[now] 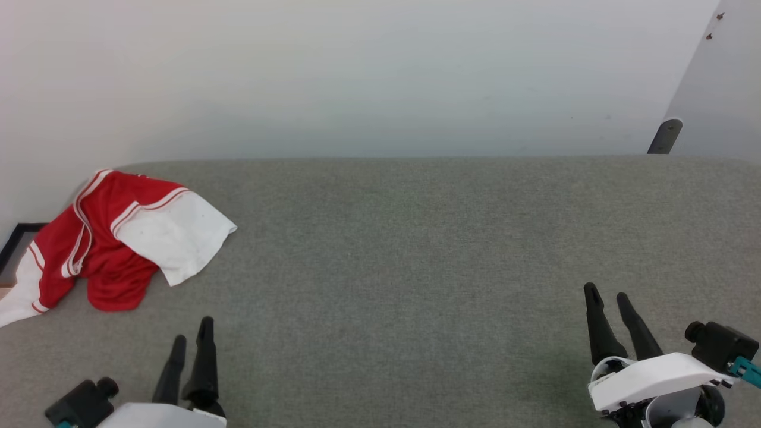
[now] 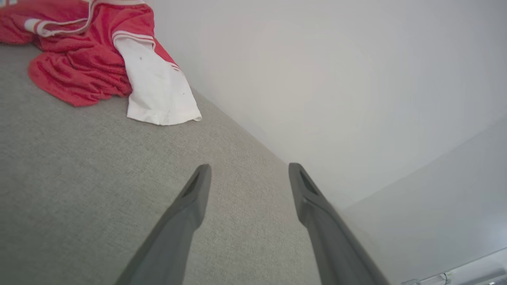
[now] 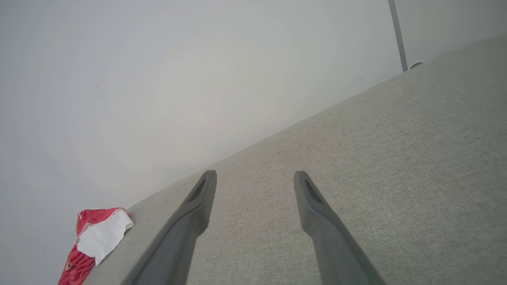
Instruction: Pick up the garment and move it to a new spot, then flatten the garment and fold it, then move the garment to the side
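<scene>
Garment [image 1: 122, 261] lies crumpled just ahead-left of your left gripper [image 1: 192, 330], so that arm probably picks. Right gripper [image 1: 606, 292] is well apart. Both spread wide, holding nothing.

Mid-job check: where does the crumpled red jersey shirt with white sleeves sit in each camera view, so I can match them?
Head view: red jersey shirt with white sleeves, far left, at the grey fabric surface's back corner.
Left wrist view: shirt at top left, beyond the open left pincer.
Right wrist view: shirt at bottom left, far off.
Shared landmark: its spread white sleeve, pointing toward the surface's middle.
</scene>
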### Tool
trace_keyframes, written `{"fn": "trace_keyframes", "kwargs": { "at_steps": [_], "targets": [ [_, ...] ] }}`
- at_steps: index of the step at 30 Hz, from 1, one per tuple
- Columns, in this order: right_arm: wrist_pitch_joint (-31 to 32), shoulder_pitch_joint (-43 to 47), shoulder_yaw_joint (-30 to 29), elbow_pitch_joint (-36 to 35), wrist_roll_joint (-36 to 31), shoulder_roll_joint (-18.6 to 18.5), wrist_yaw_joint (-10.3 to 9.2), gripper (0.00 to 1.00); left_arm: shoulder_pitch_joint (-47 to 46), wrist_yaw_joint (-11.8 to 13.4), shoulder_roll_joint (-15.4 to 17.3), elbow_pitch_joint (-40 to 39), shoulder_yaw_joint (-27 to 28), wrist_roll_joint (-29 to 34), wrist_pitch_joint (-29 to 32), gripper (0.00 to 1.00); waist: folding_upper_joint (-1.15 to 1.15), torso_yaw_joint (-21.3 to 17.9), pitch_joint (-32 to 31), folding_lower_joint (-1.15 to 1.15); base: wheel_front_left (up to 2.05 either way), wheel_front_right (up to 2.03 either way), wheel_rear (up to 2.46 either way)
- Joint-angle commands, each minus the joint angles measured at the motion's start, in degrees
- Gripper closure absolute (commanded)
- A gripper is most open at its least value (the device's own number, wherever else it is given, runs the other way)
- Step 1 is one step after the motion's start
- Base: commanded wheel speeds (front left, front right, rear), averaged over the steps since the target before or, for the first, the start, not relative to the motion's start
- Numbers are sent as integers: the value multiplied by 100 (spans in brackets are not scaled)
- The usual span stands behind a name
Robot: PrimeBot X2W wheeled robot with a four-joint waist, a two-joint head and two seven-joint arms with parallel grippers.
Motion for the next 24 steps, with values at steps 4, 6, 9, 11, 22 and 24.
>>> {"fn": "trace_keyframes", "kwargs": {
  "at_steps": [4, 6, 9, 11, 22, 24],
  "targets": [
    [-27, -60, -66, -120, -537, -3, 20, 0, 34, 50, 47, -137, 47, 490, -84, 0, 0, -8, -15, 0, 0, 0, 0],
    [-27, -45, -84, -155, -736, -3, 20, 0, 60, 40, 34, -176, 67, 701, -114, 0, 0, -12, -22, 0, 0, 0, 0],
    [-30, -22, -103, -202, -998, -3, 21, 0, 85, -9, 49, -209, 72, 981, -156, 0, 0, -18, -30, 0, 0, 0, 0],
    [-32, -5, -113, -236, -1212, -3, 22, 0, 103, -51, 62, -230, 96, 1149, -187, 0, 0, -21, -34, 0, 0, 0, 0],
    [-84, 57, -175, -370, -1969, -4, 25, 0, 134, -265, 103, -242, 254, 1976, -332, 0, 0, -29, -36, 0, 0, 0, 0],
    [-104, 55, -184, -380, -2106, -5, 25, 0, 135, -296, 109, -249, 268, 2136, -358, 0, 0, -29, -38, 0, 0, 0, 0]
  ]
}}
